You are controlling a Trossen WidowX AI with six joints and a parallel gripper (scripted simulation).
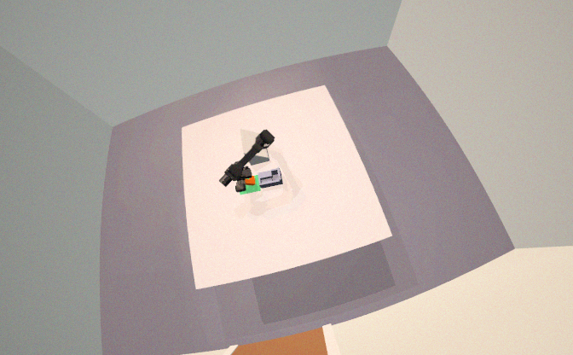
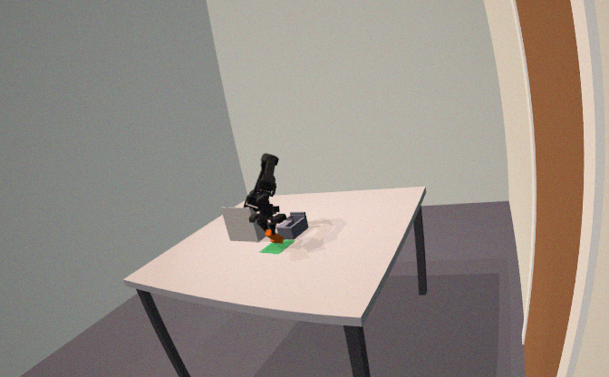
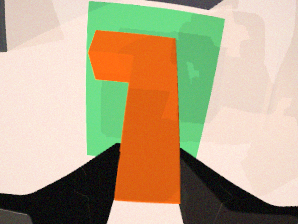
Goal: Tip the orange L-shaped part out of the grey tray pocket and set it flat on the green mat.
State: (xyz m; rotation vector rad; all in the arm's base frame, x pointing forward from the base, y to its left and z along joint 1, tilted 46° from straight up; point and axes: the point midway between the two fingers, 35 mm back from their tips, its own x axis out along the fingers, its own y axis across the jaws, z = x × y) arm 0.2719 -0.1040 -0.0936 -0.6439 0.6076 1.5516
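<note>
Orange L-shaped part (image 3: 141, 110) hangs clamped by its straight end in the claw (image 3: 148, 189), over the green mat (image 3: 200, 76) near the desk's (image 1: 306, 229) middle. Grey tray (image 1: 270, 177) lies just beside the mat, its pocket vacant. A grey block (image 2: 240, 224) stands behind the arm, toward the desk's far edge.

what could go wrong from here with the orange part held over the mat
1. The claw pinches only one end of the orange part, so it could pivot or slip before touching down.
2. In the exterior view the part hangs tilted over the green mat; letting go now might leave it off flat or partly off the mat.
</note>
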